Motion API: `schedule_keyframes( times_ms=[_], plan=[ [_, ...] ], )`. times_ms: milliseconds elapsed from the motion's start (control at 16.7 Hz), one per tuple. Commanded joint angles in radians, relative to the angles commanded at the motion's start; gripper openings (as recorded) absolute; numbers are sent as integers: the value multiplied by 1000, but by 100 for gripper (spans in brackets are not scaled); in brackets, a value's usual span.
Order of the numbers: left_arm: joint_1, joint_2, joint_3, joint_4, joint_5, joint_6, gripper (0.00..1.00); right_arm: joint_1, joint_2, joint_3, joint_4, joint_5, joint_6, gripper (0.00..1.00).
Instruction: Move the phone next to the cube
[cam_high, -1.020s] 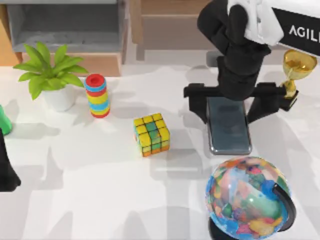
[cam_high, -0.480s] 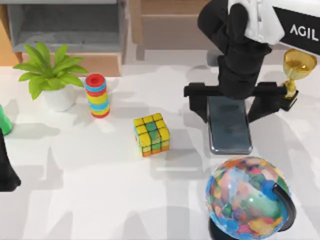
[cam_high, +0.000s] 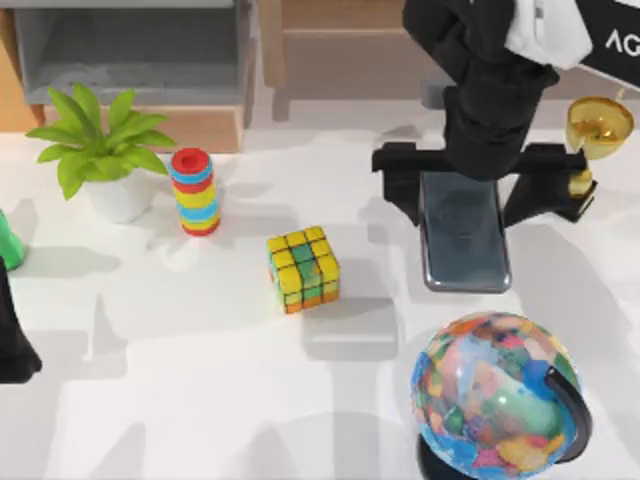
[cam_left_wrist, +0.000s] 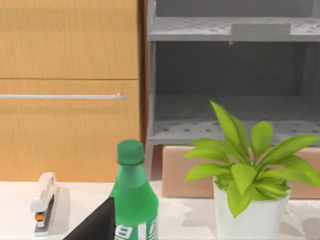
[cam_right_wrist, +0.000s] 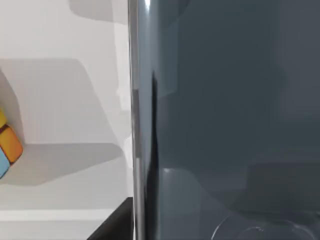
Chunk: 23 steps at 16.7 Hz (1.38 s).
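change: our right end effector (cam_high: 465, 205) and the phone (cam_high: 465, 245) have shifted slightly toward the desk's far right since a second ago; the cube has not moved.
right end effector: fingers spread wide, holding the phone's far end.
phone: held up off the desk (cam_high: 200, 380), well right of the cube (cam_high: 303, 268).
nearby: globe (cam_high: 495, 395) just in front of the phone, gold trophy (cam_high: 595, 135) to its right, ring stack (cam_high: 194, 190) and plant (cam_high: 100, 150) left of the cube.
left end effector: parked at the desk's left edge (cam_high: 12, 335), by a green bottle (cam_left_wrist: 132, 200).
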Motion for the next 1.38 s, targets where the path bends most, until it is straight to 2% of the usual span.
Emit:
schedule_keyframes(
  times_ms=[660, 1380],
  plan=[
    [0, 0, 0, 0, 0, 0, 100, 7, -95, 26, -10, 12, 14, 0],
    [0, 0, 0, 0, 0, 0, 100, 8, -93, -8, 98, -4, 10, 0]
  ],
)
